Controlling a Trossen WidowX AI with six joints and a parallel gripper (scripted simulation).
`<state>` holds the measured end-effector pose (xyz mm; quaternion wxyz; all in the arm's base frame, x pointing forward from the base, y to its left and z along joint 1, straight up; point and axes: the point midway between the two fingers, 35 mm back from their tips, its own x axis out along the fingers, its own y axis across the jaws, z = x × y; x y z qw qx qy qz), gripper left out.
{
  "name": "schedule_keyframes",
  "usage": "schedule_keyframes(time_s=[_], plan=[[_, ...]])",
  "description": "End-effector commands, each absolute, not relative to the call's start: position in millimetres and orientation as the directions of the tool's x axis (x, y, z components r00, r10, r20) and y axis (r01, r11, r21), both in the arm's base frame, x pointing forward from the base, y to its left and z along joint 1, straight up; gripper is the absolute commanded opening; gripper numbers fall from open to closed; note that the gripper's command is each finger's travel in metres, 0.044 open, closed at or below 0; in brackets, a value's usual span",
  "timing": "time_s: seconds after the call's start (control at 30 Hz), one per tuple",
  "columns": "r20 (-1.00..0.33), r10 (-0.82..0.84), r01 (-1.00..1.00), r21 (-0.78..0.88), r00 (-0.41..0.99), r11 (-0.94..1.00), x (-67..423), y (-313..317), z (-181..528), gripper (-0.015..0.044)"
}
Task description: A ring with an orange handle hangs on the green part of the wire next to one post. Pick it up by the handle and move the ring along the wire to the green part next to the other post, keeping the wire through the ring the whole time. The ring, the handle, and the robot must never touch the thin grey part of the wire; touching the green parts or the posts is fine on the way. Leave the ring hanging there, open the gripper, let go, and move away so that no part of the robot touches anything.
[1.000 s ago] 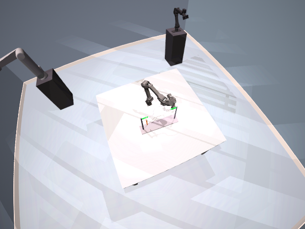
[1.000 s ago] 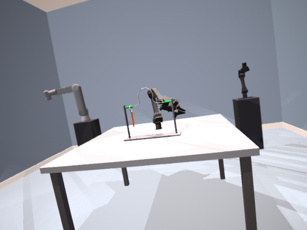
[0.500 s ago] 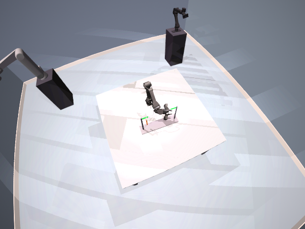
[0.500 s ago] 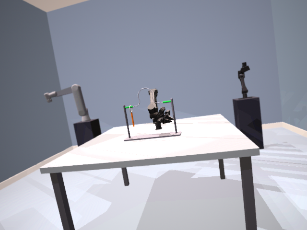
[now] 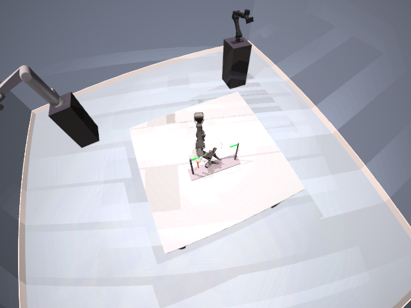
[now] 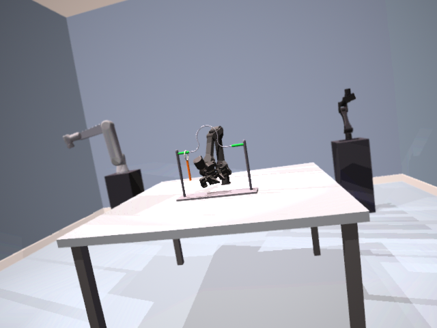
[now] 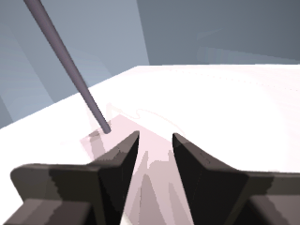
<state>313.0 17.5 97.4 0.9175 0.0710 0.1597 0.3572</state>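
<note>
The ring (image 6: 186,154) hangs on the green wire part (image 5: 194,159) (image 6: 183,152) by the left post (image 6: 180,173). Its orange handle (image 5: 198,163) (image 6: 188,169) points down. The thin grey wire (image 6: 204,127) loops over to the green part (image 5: 234,145) (image 6: 236,144) by the right post (image 6: 247,165). My gripper (image 5: 209,163) (image 6: 208,182) (image 7: 156,135) is low over the base plate (image 6: 240,191) (image 7: 117,127), between the posts and right of the handle. Its fingers stand a narrow gap apart with nothing between them. In the wrist view one post (image 7: 70,66) rises just ahead to the left; the handle does not show there.
The wire stand sits near the middle of a white table (image 5: 232,205) (image 6: 282,212). Two black pedestals with other arms (image 5: 236,63) (image 5: 74,119) stand on the floor beyond the table.
</note>
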Motion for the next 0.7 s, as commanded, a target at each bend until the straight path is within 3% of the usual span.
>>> schedule_keyframes(time_s=[0.0,0.27,0.67], plan=[[-0.229,0.612,-0.560,0.256,0.757,0.788,307.8,-10.3,89.1,0.0160],[-0.188,0.426,-0.385,0.219,0.885,0.896,285.8,-69.9,80.7,0.0160],[-0.114,0.119,-0.115,0.035,0.986,0.993,229.5,-133.1,77.0,0.0160]])
